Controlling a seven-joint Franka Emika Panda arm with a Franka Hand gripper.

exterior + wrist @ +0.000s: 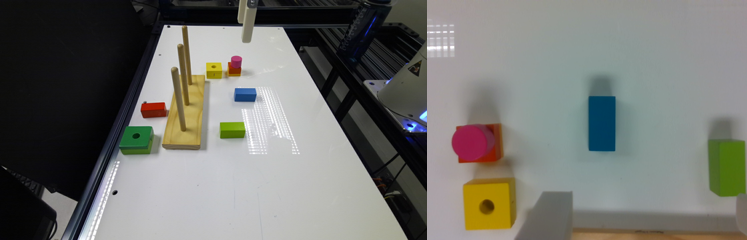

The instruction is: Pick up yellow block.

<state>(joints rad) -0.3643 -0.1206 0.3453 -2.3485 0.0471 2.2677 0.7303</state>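
The yellow block (214, 70) is a small cube with a round hole in its top, lying on the white table (233, 186) between the peg board and the pink-topped stack. In the wrist view the yellow block (489, 203) lies beside one grey fingertip (548, 216). My gripper (247, 23) hangs high above the middle of the table, on the near side of the block and apart from it. In the wrist view the gripper (644, 220) is open, its fingers wide apart with nothing between them.
A pink cylinder on orange and yellow squares (235, 66) stands right beside the block. Also on the table are a blue block (245, 94), a light green block (232, 130), a red block (153, 110), a green holed block (136, 140) and a wooden three-peg board (186, 113).
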